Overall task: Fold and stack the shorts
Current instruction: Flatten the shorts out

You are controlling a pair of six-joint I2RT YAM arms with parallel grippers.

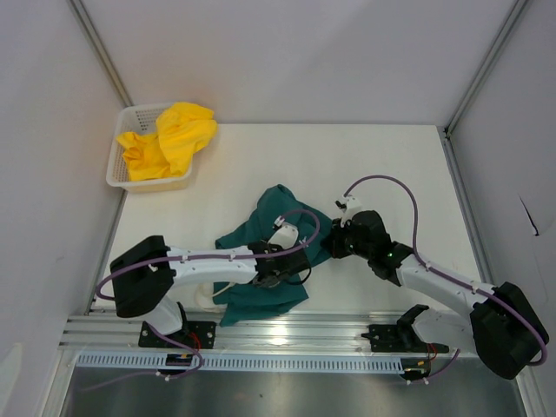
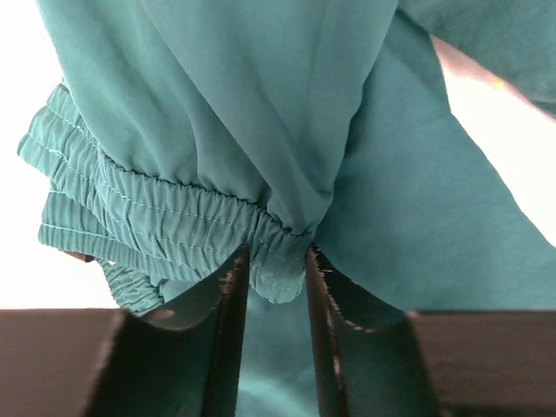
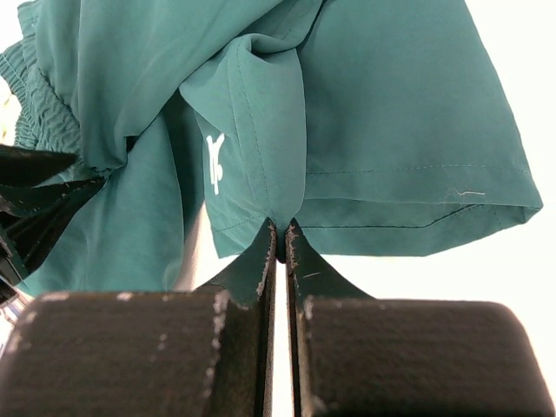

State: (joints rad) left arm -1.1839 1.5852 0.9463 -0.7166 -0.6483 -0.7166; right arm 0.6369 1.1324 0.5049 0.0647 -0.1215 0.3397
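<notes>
The dark teal-green shorts point(image 1: 261, 228) lie crumpled at the middle of the white table, partly lifted between both arms. My left gripper point(image 1: 276, 262) is over their near middle; in the left wrist view it point(image 2: 276, 258) is shut on the gathered elastic waistband point(image 2: 156, 204). My right gripper point(image 1: 334, 243) is at their right edge; in the right wrist view it point(image 3: 280, 231) is shut on a hem fold of the shorts point(image 3: 391, 113), next to a small white logo point(image 3: 215, 163). The yellow shorts point(image 1: 178, 135) hang over the white mesh basket point(image 1: 114, 170) at the far left.
An aluminium rail point(image 1: 287, 334) runs along the near table edge by the arm bases. White walls close in the table on the left, back and right. The purple cables loop above both wrists.
</notes>
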